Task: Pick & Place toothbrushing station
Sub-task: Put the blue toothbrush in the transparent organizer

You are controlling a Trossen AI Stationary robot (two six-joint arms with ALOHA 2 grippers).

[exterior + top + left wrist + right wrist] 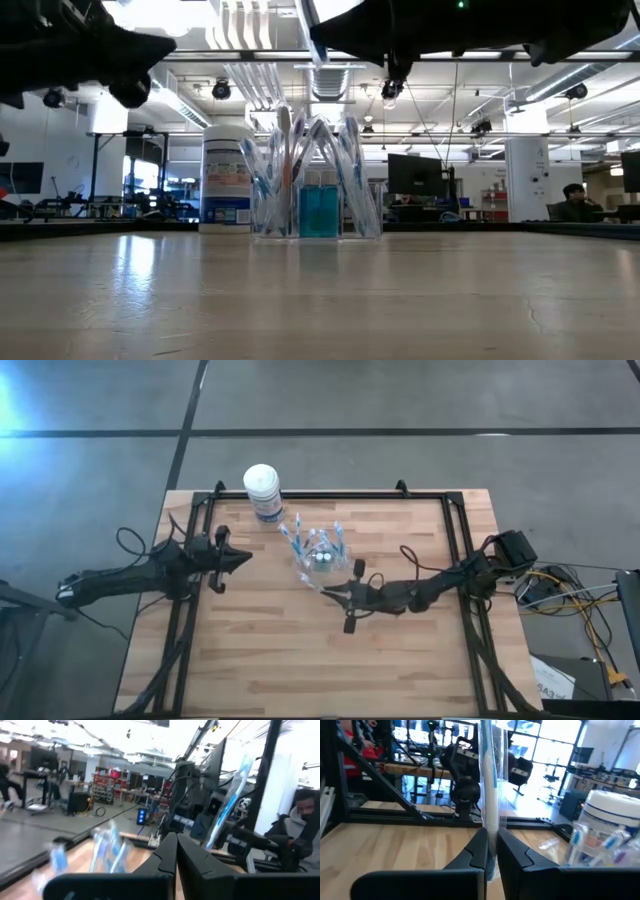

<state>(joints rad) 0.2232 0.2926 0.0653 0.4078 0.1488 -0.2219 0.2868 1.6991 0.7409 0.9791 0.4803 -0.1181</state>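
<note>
My right claw (330,592) pinches brush (489,795), cup (322,560) just ahead; next: hold it for left claw to take. Left claw (243,560) pressed together, empty.

The wrapped toothbrush (489,785) is cut off by the right wrist picture's top edge, and the toothbrushes (107,851) seen from the left wrist are only blurred blue streaks.

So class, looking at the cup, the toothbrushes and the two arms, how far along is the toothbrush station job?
Done: many toothbrushes already stand in the clear cup beside the white-lidded tub. In hand: the right tool, just short of the cup, is shut on one wrapped toothbrush standing upright between its fingers. The left tool is shut, holding nothing, at the table's left. Left: placing that brush in the cup.
</note>
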